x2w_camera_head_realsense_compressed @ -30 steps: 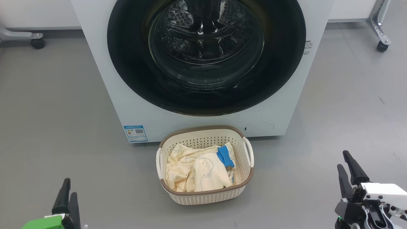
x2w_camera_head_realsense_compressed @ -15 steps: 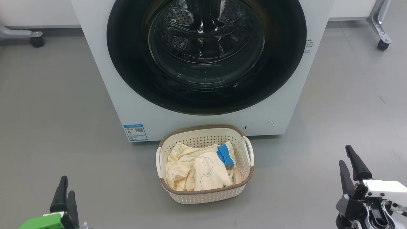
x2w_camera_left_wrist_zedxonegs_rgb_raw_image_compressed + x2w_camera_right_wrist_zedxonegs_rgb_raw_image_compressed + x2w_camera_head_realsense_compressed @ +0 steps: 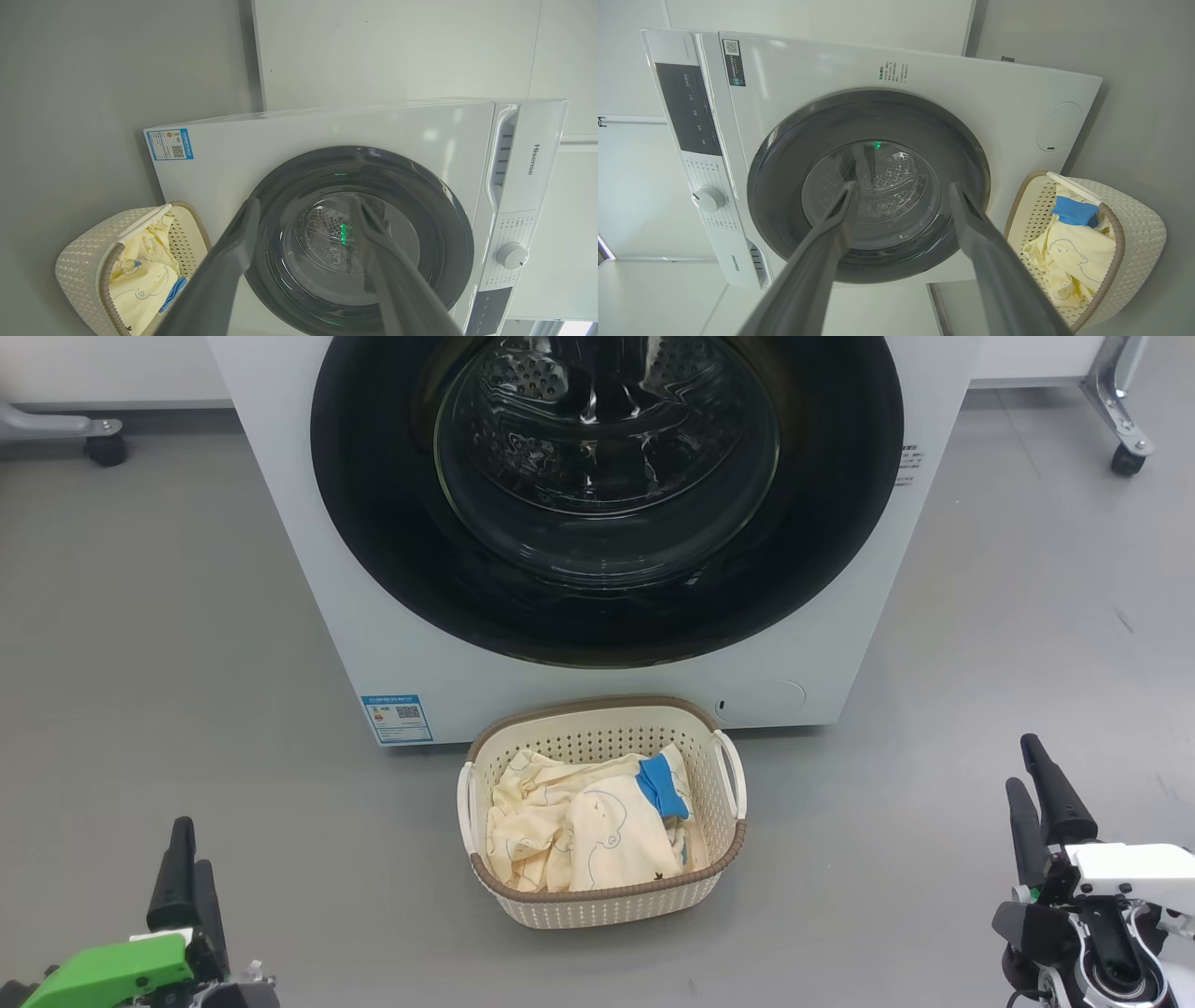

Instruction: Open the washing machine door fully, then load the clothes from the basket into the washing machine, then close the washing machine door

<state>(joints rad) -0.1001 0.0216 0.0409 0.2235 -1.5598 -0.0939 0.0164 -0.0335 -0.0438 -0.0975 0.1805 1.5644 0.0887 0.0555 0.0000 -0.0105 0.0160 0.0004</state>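
Observation:
The white washing machine [image 3: 373, 672] [image 3: 327, 130] [image 3: 808, 70] stands ahead. Its round black washing machine door [image 3: 392, 523] [image 3: 448, 233] [image 3: 784, 154] lies flush against the front. On the floor right in front sits the cream basket [image 3: 597, 910] [image 3: 79, 261] [image 3: 1139, 224], holding pale yellow clothes [image 3: 597, 831] [image 3: 140, 280] [image 3: 1069, 252], one with a blue band. My left gripper [image 3: 189, 849] [image 3: 306, 203] hovers open at the lower left, well clear of the basket. My right gripper [image 3: 1022, 763] [image 3: 903, 186] stands open at the lower right. Both are empty and point at the door.
Grey floor lies on both sides of the basket. Wheeled metal frame legs stand at the far left [image 3: 103, 443] and far right [image 3: 1125, 457]. A blue sticker [image 3: 397, 719] marks the machine's lower left, and its control knob [image 3: 511, 255] [image 3: 708, 198] sits on the top panel.
Both grippers have spread their fingers wider and risen in the head view, the right one more. The camera has tilted slightly; basket and machine have not moved.

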